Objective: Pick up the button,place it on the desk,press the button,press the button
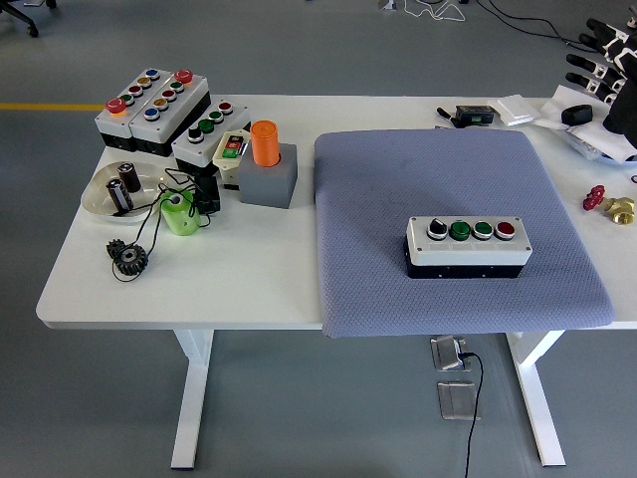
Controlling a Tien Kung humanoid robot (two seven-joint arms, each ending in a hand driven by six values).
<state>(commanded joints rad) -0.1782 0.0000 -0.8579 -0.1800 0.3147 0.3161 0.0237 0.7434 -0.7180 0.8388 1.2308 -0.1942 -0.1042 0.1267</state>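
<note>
No lettering, number or brand can be read anywhere in this view. The button box (468, 247) on the grey mat (453, 224) shows only plain coloured caps and a blank white face. The button boxes at the far left (154, 108) carry no readable marks at this size, nor does the orange cylinder (264, 142). The small black device (474, 115) at the far edge may bear print, but it is too small to tell.
</note>
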